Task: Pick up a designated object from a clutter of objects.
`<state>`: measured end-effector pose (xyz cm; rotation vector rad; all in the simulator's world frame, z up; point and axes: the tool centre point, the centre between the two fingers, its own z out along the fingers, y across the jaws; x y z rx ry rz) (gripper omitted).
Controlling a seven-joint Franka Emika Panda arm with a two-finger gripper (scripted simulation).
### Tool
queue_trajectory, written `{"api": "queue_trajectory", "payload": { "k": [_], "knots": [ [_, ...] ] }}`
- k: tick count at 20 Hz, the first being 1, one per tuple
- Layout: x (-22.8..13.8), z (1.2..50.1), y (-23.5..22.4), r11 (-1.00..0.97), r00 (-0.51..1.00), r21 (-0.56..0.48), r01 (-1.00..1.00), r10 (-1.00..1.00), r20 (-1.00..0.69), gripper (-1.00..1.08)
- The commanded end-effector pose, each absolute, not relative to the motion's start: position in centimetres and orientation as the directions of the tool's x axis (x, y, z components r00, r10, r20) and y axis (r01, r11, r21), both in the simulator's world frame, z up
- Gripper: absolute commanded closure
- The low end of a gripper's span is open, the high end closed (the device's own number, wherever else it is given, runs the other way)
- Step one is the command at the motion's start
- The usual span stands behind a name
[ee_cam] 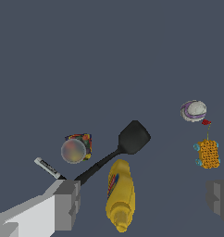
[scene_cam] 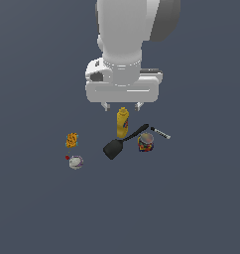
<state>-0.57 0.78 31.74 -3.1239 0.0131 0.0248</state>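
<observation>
The designated object, a small round white-grey lump with purple marks [scene_cam: 76, 161], lies on the floor at the exterior view's left, next to a tiny red dot [scene_cam: 67, 158]. It also shows in the wrist view [ee_cam: 193, 111]. My gripper [scene_cam: 122, 106] hangs open and empty high above the yellow bottle [scene_cam: 122, 123], well apart from the lump. In the wrist view the grey fingers [ee_cam: 67, 203] stand wide apart on either side of the yellow bottle [ee_cam: 120, 194].
A black spatula [scene_cam: 118, 144], a multicoloured can [scene_cam: 146, 142], a thin black-white pen [scene_cam: 160, 132] and a small orange toy [scene_cam: 71, 140] lie around the bottle on the dark grey floor. The wrist view shows the spatula [ee_cam: 127, 141], can [ee_cam: 77, 148], pen [ee_cam: 48, 167] and toy [ee_cam: 208, 154].
</observation>
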Motion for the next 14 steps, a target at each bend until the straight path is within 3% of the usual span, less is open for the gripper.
{"api": "queue_trajectory", "payload": {
  "k": [1, 14],
  "knots": [
    [-0.6, 31.7, 0.8, -1.000, 1.000, -0.018, -0.008, -0.008, -0.016, -0.92],
    [-0.6, 30.4, -2.0, -0.998, 0.998, 0.000, -0.063, -0.063, -0.031, -0.92]
  ]
}}
